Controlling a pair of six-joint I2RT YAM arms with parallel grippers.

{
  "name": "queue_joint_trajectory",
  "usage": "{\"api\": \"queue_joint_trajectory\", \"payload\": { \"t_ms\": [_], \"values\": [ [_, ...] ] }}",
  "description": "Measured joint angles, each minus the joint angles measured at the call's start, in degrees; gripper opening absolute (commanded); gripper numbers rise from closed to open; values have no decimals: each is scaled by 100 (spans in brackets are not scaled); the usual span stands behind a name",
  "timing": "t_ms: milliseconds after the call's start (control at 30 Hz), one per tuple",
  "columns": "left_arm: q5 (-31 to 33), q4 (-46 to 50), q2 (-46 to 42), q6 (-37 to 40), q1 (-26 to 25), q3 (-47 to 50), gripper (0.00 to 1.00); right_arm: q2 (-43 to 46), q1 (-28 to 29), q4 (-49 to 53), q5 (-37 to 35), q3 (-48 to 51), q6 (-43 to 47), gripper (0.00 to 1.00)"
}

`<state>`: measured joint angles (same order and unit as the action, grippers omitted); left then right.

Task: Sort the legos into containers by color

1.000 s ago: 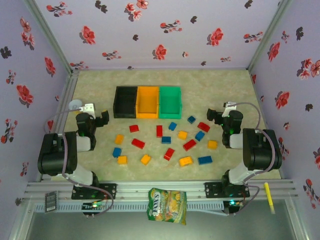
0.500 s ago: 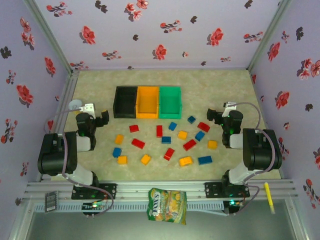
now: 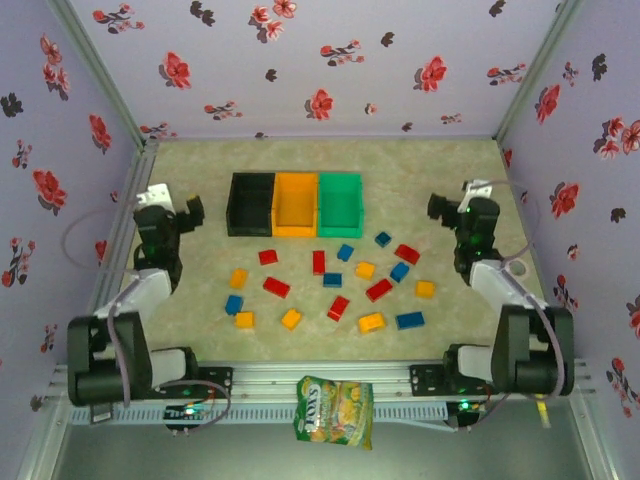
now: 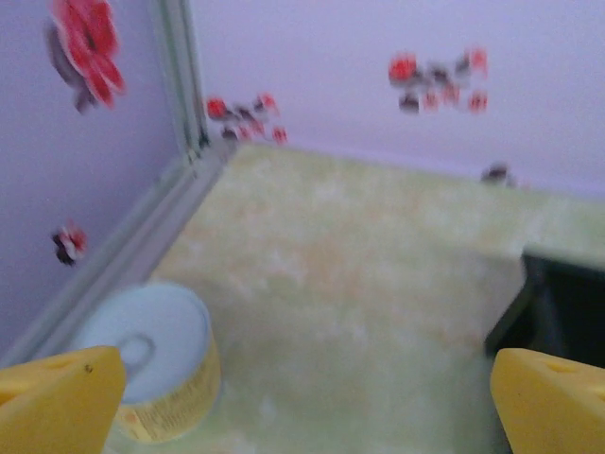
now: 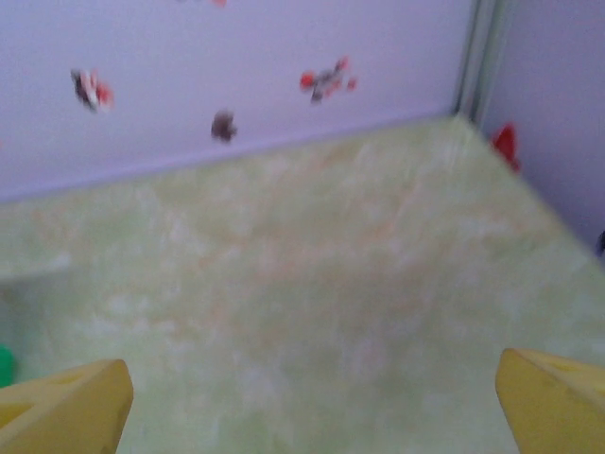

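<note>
Sorting looks not yet begun: the legos point(image 3: 332, 280) all lie scattered on the counter point(image 3: 420, 180) just in front of the three seemingly empty containers point(image 3: 295, 231), while the left jaws and the right jaws stand wide open, holding nothing.

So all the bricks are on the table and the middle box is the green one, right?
Not quite: the middle box is orange. The green box is at the right end of the row, as the top view shows. The bricks are all on the table, as you said.
</note>
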<state>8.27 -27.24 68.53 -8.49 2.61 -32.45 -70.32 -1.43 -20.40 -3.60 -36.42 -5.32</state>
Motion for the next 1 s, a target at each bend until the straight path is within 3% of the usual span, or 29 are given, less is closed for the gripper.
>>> {"api": "queue_joint_trajectory", "payload": {
  "t_ms": [200, 433, 567, 767, 1000],
  "values": [
    [271, 1714, -577, -817, -240, -1504, 100, 763, 579, 1519, -461, -1233, -76, 99],
    [643, 3427, -702, -894, -1652, -2785, 100, 623, 1064, 3340, -262, -2669, -365, 99],
    [723, 4330, -597, -922, -2020, -3394, 100, 487, 1364, 3947, -127, -3060, -400, 99],
    [780, 5657, -376, -1241, -2243, -3899, 100, 63, 1513, 4503, 52, -3272, -566, 99],
    [728, 7104, -339, -2131, -2533, -3609, 97, -544, 1921, 4841, 166, -3460, -732, 95]
  ]
}}
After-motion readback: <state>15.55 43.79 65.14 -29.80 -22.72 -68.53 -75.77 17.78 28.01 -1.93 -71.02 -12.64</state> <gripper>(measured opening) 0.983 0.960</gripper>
